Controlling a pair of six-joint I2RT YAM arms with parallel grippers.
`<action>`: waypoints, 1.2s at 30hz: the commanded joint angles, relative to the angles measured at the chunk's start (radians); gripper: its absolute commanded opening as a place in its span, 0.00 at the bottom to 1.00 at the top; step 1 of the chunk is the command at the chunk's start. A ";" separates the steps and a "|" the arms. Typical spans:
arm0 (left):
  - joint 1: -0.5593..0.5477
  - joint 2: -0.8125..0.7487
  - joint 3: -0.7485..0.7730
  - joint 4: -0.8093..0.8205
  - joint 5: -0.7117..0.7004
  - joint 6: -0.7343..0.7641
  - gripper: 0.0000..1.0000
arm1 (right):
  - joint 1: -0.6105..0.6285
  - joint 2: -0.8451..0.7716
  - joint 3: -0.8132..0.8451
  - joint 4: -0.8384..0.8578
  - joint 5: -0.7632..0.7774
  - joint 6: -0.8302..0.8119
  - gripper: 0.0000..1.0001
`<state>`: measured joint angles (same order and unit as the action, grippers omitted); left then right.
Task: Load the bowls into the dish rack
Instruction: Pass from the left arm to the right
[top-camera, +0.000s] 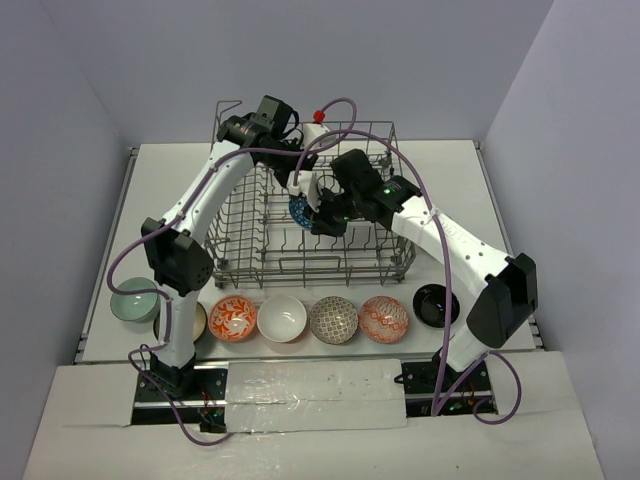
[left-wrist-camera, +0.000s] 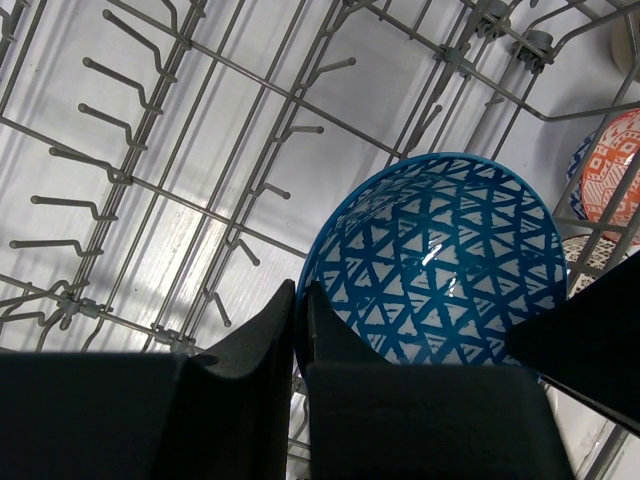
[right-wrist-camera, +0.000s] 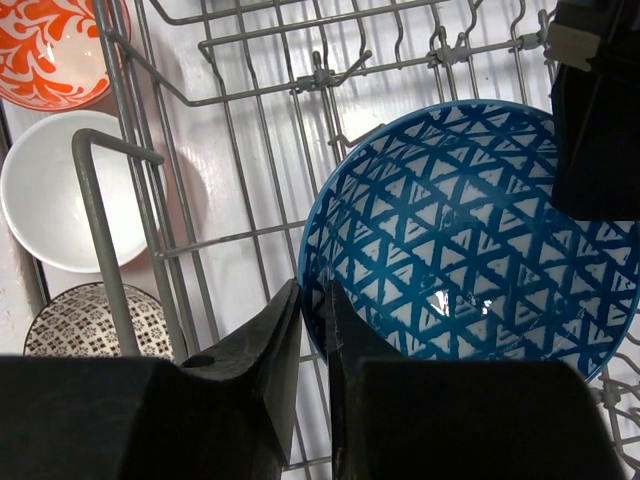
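A blue triangle-patterned bowl hangs tilted over the middle of the dish rack. My left gripper comes down from above and is shut on its rim. In the left wrist view the gripper pinches the bowl at the rim's left edge. My right gripper reaches in from the right. Its jaws straddle the bowl's near rim, shut against it on both sides. Rack tines and wires lie below.
More bowls stand in a row in front of the rack: teal, orange-patterned, white, grey-patterned, red-patterned and black. A brownish bowl sits partly hidden behind the left arm.
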<state>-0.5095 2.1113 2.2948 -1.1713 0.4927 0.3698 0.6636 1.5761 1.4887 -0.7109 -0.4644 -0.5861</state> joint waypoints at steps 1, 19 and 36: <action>-0.009 -0.016 0.051 0.016 0.038 0.008 0.00 | -0.001 0.019 0.039 -0.004 0.017 0.020 0.03; -0.012 -0.080 -0.078 0.188 -0.034 -0.072 0.06 | 0.010 0.004 0.047 0.004 0.035 0.037 0.00; -0.027 -0.034 -0.063 0.268 -0.155 -0.154 0.31 | 0.028 0.002 0.053 0.001 0.046 0.037 0.00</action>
<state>-0.5327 2.1082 2.1979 -0.9794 0.3923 0.2401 0.6785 1.5833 1.4960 -0.7372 -0.4141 -0.5610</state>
